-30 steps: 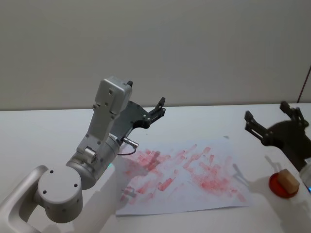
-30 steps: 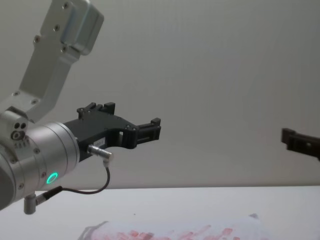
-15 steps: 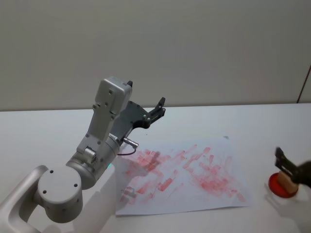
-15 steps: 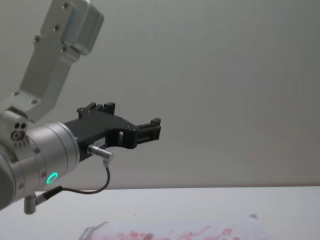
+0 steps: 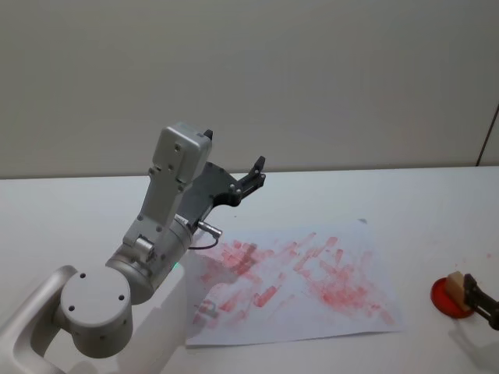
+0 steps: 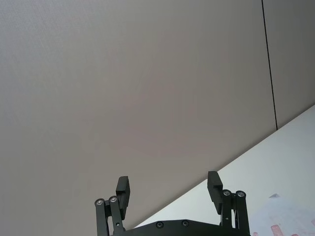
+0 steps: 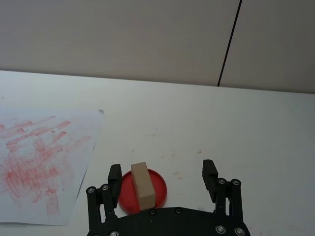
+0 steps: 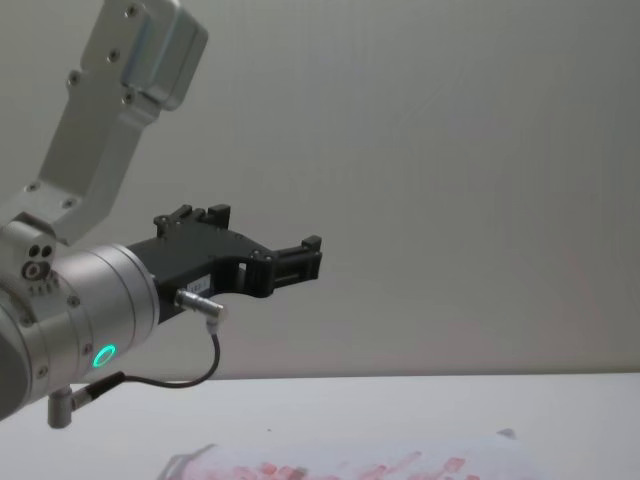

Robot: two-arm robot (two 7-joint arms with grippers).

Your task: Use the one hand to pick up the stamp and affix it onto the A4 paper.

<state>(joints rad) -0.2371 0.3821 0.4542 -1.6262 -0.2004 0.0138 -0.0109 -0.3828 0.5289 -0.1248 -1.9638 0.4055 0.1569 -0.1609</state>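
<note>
A white worktop (image 5: 70, 210) is shown in front of a plain grey wall (image 5: 312, 78).

At the left, one silver arm (image 5: 168, 210) is raised above the worktop. One green ring light (image 8: 103, 355) is lit near its wrist, and one thin dark cable (image 8: 190, 380) is looped beneath it. The left end effector (image 5: 254, 173) is carried at the tip of this arm, high in the air and pointed toward the wall. Its two black fingers (image 6: 123, 186) are spread wide in the left wrist view, and nothing is held between them.

In the middle, one sheet of white paper (image 5: 312, 315) is laid flat on the worktop, turned slightly askew. It is covered with many small red rectangular prints, which are crowded most thickly across its centre.

To the right of the paper and apart from it, one round red pad (image 7: 160, 189) is set on the bare worktop. One stamp (image 7: 142, 186), a pale wooden block, is stood upright on this pad.

At the far right, the right end effector (image 7: 162, 174) is lowered around the pad. Its two notched black fingers (image 7: 210, 173) are held wide apart. In the right wrist view the stamp is framed between them, nearer to one finger than the other, with a gap on each side. Nothing is gripped.
</note>
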